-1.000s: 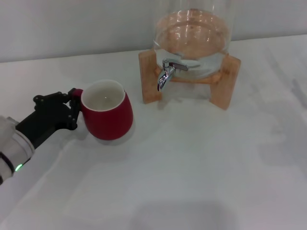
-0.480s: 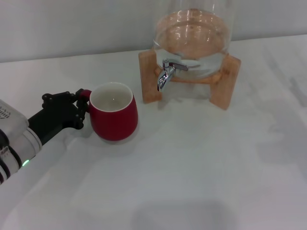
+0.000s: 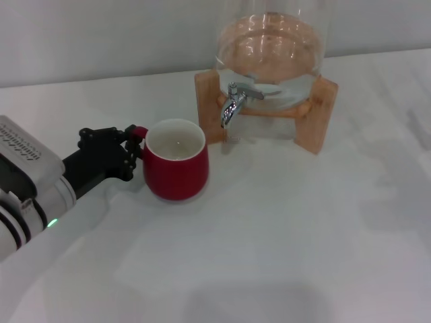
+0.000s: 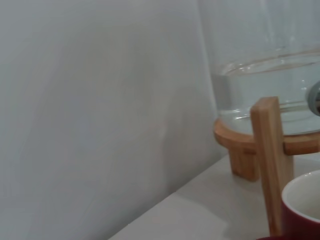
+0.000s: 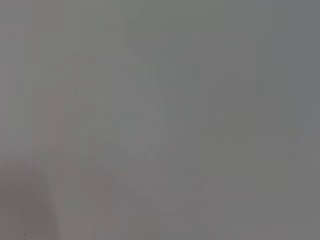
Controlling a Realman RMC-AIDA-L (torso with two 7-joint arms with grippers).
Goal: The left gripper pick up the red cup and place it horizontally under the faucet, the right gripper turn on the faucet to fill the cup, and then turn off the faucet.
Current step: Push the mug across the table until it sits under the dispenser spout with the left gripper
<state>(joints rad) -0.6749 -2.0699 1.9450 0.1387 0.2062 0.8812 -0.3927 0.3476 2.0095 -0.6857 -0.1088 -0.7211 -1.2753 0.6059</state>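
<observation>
At the left of the head view, the left hand had its black, knuckled fingers clamped together on the small loop handle of the cup. Behind the fingers came a matte black body, then a light grey perforated housing and a white arm with a green light.

The cup was squat and rounded, glossy dark red outside and cream-white inside, upright with its mouth facing up. It stood on the pale, smooth surface, or just above it, I cannot tell which. It sat near the left wooden leg of the stand, below and to the left of the faucet, not yet under the spout.

That faucet was small and shiny chrome, with a lever top and a downturned spout. It was fixed to a clear glass dispenser holding water, which rested in a wooden ring on flat upright legs. The left wrist view showed the cup's white rim beside one wooden leg.

No right hand showed in the head view, and its wrist view was only plain grey.
</observation>
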